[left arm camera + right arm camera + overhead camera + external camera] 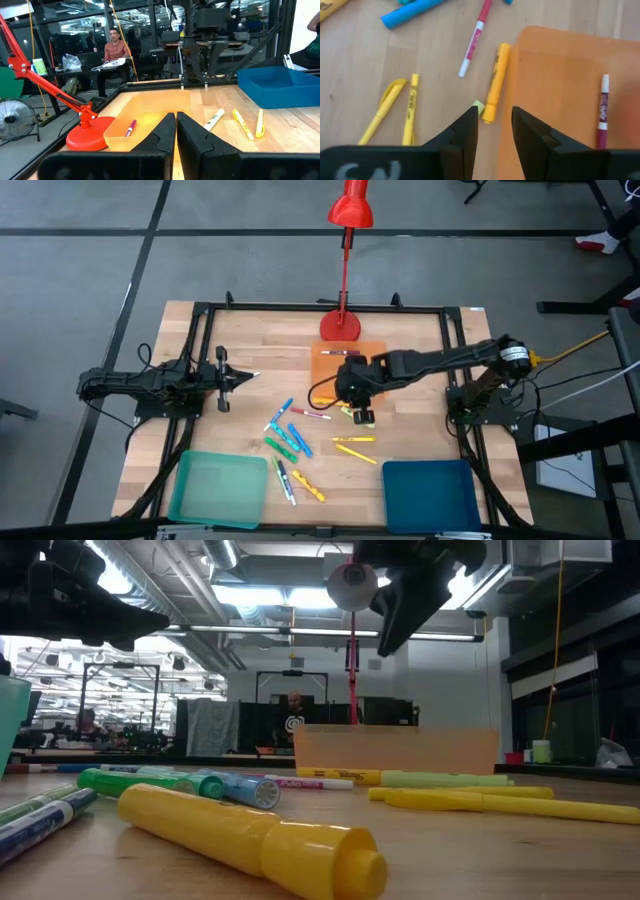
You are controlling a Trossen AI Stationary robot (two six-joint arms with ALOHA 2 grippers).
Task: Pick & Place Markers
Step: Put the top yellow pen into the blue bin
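Several markers lie scattered on the wooden table (420, 360) between the trays: blue, green and yellow ones (288, 442), two yellow ones (355, 445), and a pink-white one (310, 414). One pink marker (603, 107) lies inside the flat orange tray (345, 370). My right gripper (495, 122) is open and hovers above the table beside the orange tray's near edge. An orange-yellow marker (496, 82) lies on the table just ahead of its fingertips, along the tray's edge. My left gripper (240, 377) waits shut over the table's left side.
A teal tray (218, 485) sits at the near left and a blue tray (430, 490) at the near right. A red lamp's base (340, 326) stands behind the orange tray. A black frame (300, 307) rims the table. People sit in the room beyond.
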